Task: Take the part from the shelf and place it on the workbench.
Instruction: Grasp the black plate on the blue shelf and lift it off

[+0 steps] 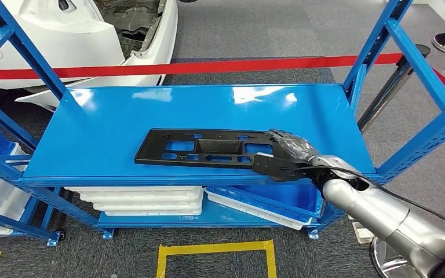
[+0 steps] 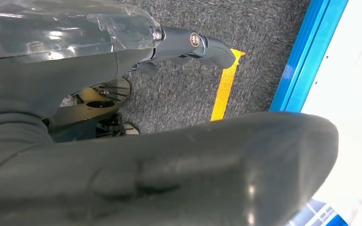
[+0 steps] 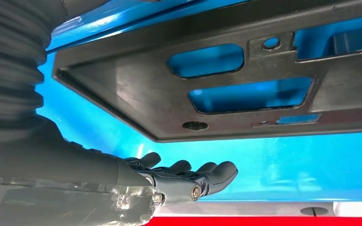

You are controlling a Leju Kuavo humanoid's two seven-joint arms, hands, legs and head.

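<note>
We see a flat black plastic part (image 1: 203, 147), long and rectangular with several cut-out windows, lying on the upper board of a blue metal shelf (image 1: 121, 110). It lies near the front edge of the board, slightly turned, with its right end toward our right arm.

Our right hand (image 1: 287, 153) is at this right end of the part. In the head view the dark fingers lie over the top of the part's end and the thumb side is at its front edge, but the hand does not seem to touch the part. In the right wrist view the fingers (image 3: 207, 172) are stretched out and close beside each other, apart from the black plate (image 3: 226, 80), with blue board visible between them. The hand is open and does not grip the part.

Our left hand (image 2: 188, 47) hangs beside the body, above a grey carpet floor (image 2: 188, 94) with a yellow tape line (image 2: 224, 89). One dark finger points outward and nothing is in it; how the other fingers lie we cannot tell.

On the lower board of the shelf there are white plastic trays (image 1: 145, 200) stacked and a blue tray (image 1: 272, 200). Behind the shelf a red barrier band (image 1: 208, 66) runs across, and a white car body (image 1: 81, 35) stands behind it.
</note>
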